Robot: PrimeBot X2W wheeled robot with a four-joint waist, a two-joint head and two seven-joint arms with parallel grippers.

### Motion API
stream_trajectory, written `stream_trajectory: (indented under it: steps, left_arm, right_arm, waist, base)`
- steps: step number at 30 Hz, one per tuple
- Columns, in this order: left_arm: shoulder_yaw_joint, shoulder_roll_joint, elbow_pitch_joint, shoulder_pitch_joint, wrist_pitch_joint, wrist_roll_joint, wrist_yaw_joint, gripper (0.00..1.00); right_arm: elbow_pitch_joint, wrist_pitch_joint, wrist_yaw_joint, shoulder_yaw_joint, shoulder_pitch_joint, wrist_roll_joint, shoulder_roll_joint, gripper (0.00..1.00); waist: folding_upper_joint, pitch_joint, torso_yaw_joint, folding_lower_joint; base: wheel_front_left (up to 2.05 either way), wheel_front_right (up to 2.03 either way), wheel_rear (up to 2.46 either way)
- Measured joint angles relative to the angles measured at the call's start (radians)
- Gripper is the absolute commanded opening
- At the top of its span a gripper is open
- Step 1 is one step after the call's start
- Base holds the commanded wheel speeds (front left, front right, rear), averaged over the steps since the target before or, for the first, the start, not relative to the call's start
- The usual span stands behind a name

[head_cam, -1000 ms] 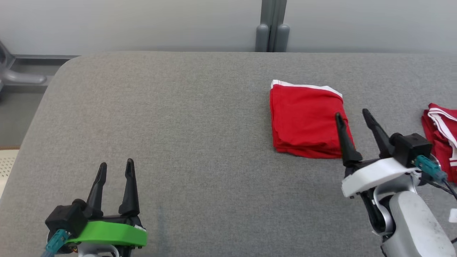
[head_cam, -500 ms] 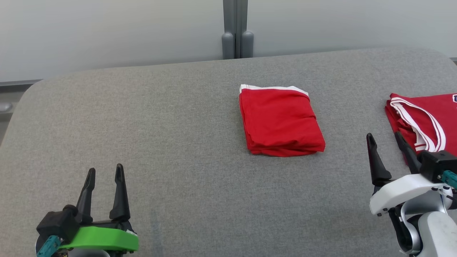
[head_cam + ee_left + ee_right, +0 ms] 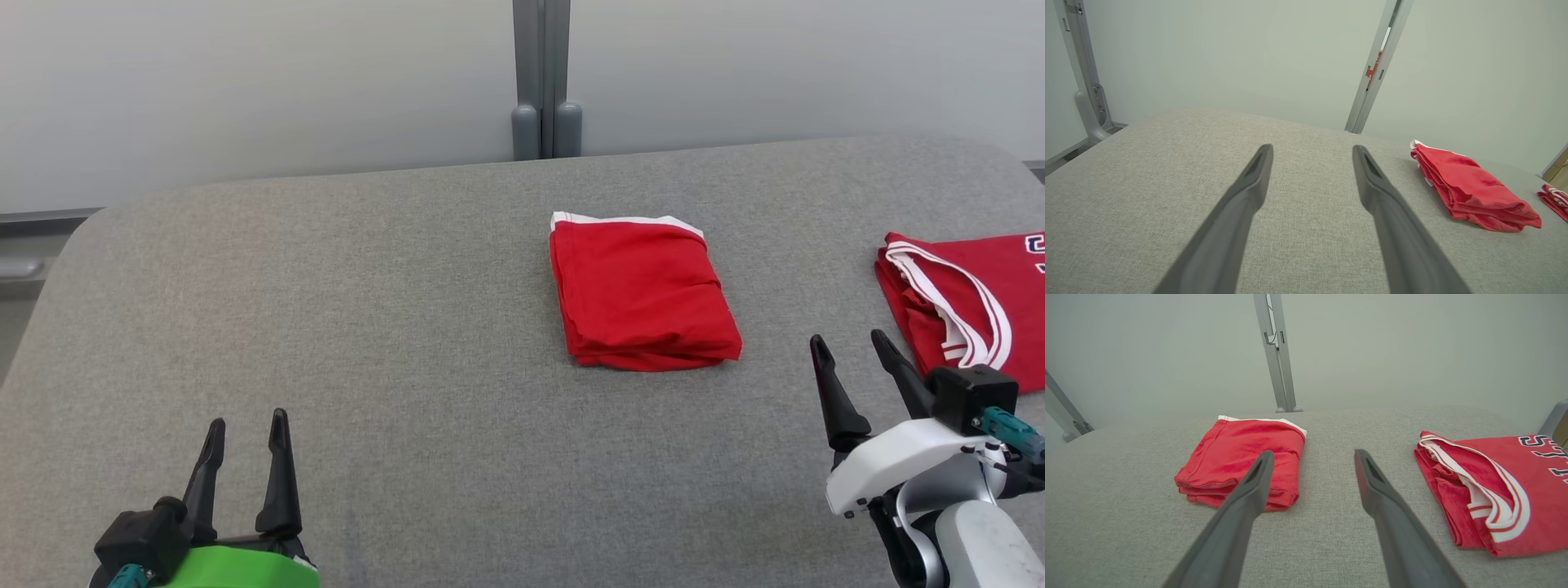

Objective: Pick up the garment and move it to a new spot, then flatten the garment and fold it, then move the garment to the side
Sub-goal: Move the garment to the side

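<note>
A red garment with a white hem lies folded into a neat rectangle on the grey padded table, right of centre. It also shows in the left wrist view and in the right wrist view. A second red garment, a jersey with white-striped trim and dark letters, lies folded at the table's right edge. My right gripper hovers open between the two, touching neither. My left gripper is open and holds nothing at the near left.
A pale wall runs behind the table, with a grey upright post at its middle. The table's far left corner is rounded, and floor lies beyond it.
The head camera has swung right, so more of the jersey shows. My right gripper has drawn back from the folded garment's right edge toward the near right. Both grippers stay open.
</note>
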Motion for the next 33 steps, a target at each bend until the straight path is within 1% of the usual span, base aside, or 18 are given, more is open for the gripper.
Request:
stream_trajectory:
  steps: [9, 20, 24, 28, 33]
  left_arm:
    - [-0.002, 0.0, 0.002, 0.0, 0.0, -0.001, 0.0, 1.0]
    - [-0.004, -0.001, 0.003, -0.001, 0.0, -0.001, 0.0, 1.0]
    - [-0.002, -0.001, -0.002, -0.003, 0.0, 0.0, 0.0, 1.0]
    - [-0.002, -0.002, -0.013, -0.019, 0.0, 0.003, 0.0, 1.0]
    - [-0.018, -0.004, -0.025, -0.062, 0.0, 0.005, 0.0, 1.0]
  right_arm:
    - [0.002, -0.001, 0.0, -0.006, 0.008, 0.001, 0.001, 1.0]
    - [0.014, 0.013, 0.0, -0.008, 0.009, -0.002, 0.02, 1.0]
    - [0.015, 0.033, 0.0, -0.005, -0.032, 0.007, 0.018, 1.0]
    - [0.049, 0.107, 0.0, -0.021, -0.159, 0.035, 0.017, 1.0]
    - [0.173, 0.257, -0.001, -0.03, -0.325, 0.081, -0.003, 1.0]
  waist:
    - [0.0, 0.004, 0.015, 0.0]
    - [0.0, 0.009, 0.031, 0.0]
    - [0.0, 0.021, 0.033, 0.0]
    - [0.0, 0.047, 0.033, 0.0]
    - [0.0, 0.085, 0.044, 0.0]
  base:
    - [0.0, 0.0, 0.0]
    - [0.0, 0.0, 0.0]
    - [0.0, 0.0, 0.0]
    - [0.0, 0.0, 0.0]
    - [0.0, 0.0, 0.0]
